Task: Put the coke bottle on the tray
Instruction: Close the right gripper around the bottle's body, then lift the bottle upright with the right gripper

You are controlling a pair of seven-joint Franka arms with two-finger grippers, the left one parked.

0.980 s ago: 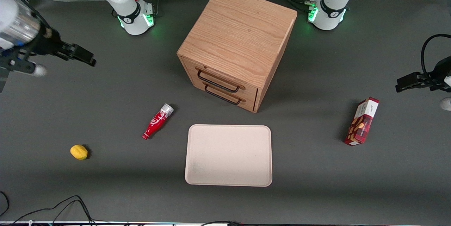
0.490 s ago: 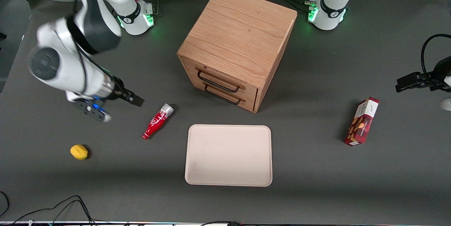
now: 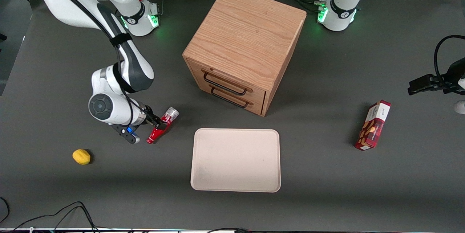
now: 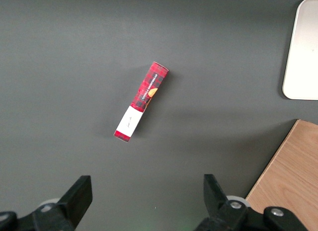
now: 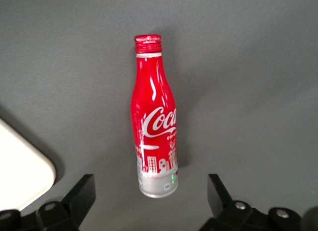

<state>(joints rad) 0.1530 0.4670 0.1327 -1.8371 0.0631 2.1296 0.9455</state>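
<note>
The coke bottle (image 3: 169, 115) lies on its side on the dark table, its red cap toward the front camera and its silvery base toward the cabinet. My right gripper (image 3: 157, 122) hovers low over its middle. In the right wrist view the bottle (image 5: 154, 126) lies lengthwise. The gripper (image 5: 151, 193) is open there, with its black fingers (image 5: 82, 191) wide apart on either side of the base and touching nothing. The beige tray (image 3: 236, 160) lies flat and empty beside the bottle, slightly nearer the front camera. One corner shows in the right wrist view (image 5: 20, 161).
A wooden two-drawer cabinet (image 3: 245, 48) stands farther from the camera than the tray. A yellow lemon (image 3: 81, 156) lies toward the working arm's end. A red snack box (image 3: 374, 125) stands toward the parked arm's end and shows in the left wrist view (image 4: 141, 101).
My right arm has swung in from the working arm's end of the table and come down over the bottle. The bottle and tray have not moved.
</note>
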